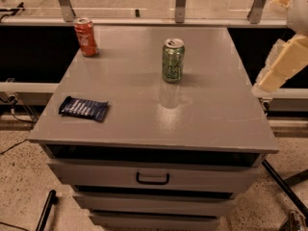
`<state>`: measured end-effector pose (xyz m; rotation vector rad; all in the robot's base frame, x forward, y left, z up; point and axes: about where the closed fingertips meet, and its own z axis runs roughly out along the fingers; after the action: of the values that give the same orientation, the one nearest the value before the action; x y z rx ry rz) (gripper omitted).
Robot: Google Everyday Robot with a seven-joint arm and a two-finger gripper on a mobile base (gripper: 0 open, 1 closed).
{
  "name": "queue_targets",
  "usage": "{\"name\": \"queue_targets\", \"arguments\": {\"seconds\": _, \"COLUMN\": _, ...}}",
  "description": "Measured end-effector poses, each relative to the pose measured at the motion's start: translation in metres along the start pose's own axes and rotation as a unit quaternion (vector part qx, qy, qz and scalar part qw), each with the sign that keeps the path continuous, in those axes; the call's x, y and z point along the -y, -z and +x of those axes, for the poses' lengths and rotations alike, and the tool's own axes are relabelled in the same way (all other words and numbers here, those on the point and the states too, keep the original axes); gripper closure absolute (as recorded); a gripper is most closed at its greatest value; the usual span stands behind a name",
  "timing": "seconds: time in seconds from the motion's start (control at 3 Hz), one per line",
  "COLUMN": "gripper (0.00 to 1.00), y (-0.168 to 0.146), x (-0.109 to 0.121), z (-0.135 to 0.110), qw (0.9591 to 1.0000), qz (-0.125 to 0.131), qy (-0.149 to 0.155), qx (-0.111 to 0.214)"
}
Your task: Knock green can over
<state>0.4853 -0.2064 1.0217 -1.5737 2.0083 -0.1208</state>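
The green can (pixel 173 60) stands upright on the grey cabinet top (pixel 202 114), a little behind its middle. It is pale green with darker squiggles and a silver top with a pull tab. My arm shows as cream-coloured segments at the right edge of the camera view. Its lower end, my gripper (pixel 267 83), hangs just beyond the cabinet's right edge. It is well to the right of the can, about level with it, and touches nothing.
A red cola can (pixel 85 37) stands upright at the back left corner. A dark blue snack bar (pixel 83 108) lies flat near the front left edge. The cabinet has drawers below with a black handle (pixel 152 179). A railing with metal posts (pixel 180 3) runs behind.
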Motion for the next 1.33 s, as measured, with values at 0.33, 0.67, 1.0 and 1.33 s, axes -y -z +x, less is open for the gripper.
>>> {"name": "queue_targets", "arguments": {"seconds": 0.33, "gripper": 0.00, "y": -0.040, "x": 0.029, "z": 0.002, "qw": 0.9970, "qz": -0.003, "qy": -0.028, "qx": 0.072}}
{"name": "queue_targets", "arguments": {"seconds": 0.67, "gripper": 0.00, "y": -0.083, "x": 0.048, "z": -0.001, "qw": 0.9878, "qz": -0.003, "qy": -0.051, "qx": 0.147}}
{"name": "queue_targets", "arguments": {"seconds": 1.0, "gripper": 0.00, "y": -0.134, "x": 0.074, "z": -0.017, "qw": 0.9724, "qz": 0.027, "qy": -0.061, "qx": 0.224}}
{"name": "queue_targets", "arguments": {"seconds": 1.33, "gripper": 0.00, "y": -0.134, "x": 0.073, "z": -0.017, "qw": 0.9726, "qz": 0.025, "qy": -0.061, "qx": 0.223}}
